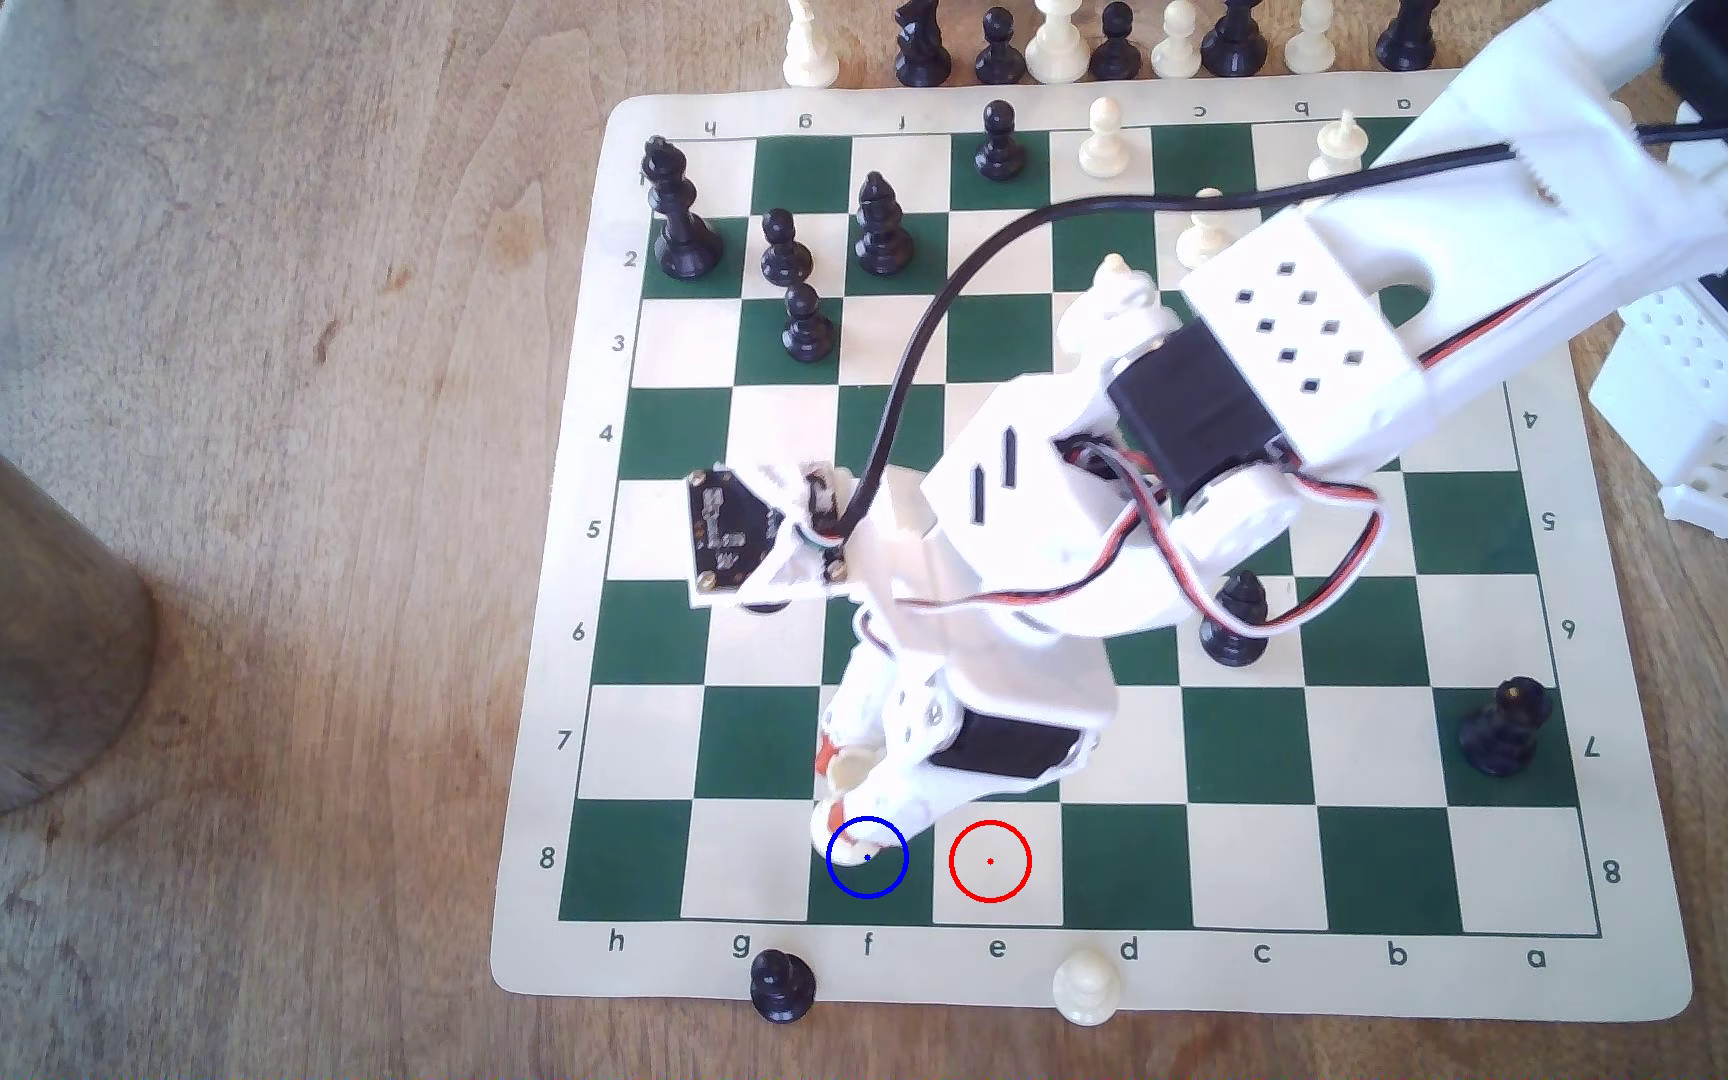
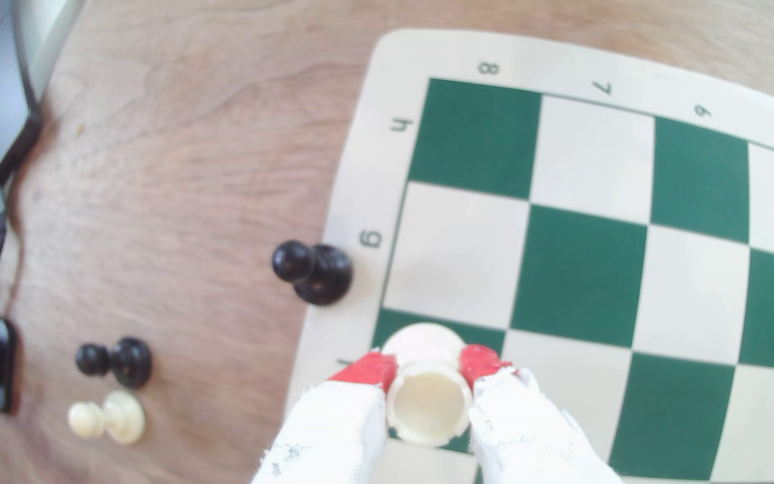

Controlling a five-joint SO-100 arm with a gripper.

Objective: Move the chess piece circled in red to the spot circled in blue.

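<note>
The chess piece, a short cream rook [image 1: 847, 777] with a hollow round top, stands upright between my red-tipped fingers. My gripper [image 1: 832, 786] is shut on it. The rook's base overlaps the blue ring marking the spot circled in blue [image 1: 867, 858], a dark green square in the board's front row. The red ring [image 1: 990, 861] on the neighbouring cream square has nothing in it. From the wrist view, the rook [image 2: 428, 405] is pinched by my gripper [image 2: 424, 368] over a green square at the board's edge. Whether the base touches the board I cannot tell.
A black pawn [image 1: 782, 984] and a cream pawn [image 1: 1085, 987] stand at the board's front border. Black pieces [image 1: 1235, 621] [image 1: 1504, 727] sit under and beside my arm, with more at the far left corner [image 1: 678, 213]. A wooden cylinder [image 1: 8, 623] stands at the exterior view's left.
</note>
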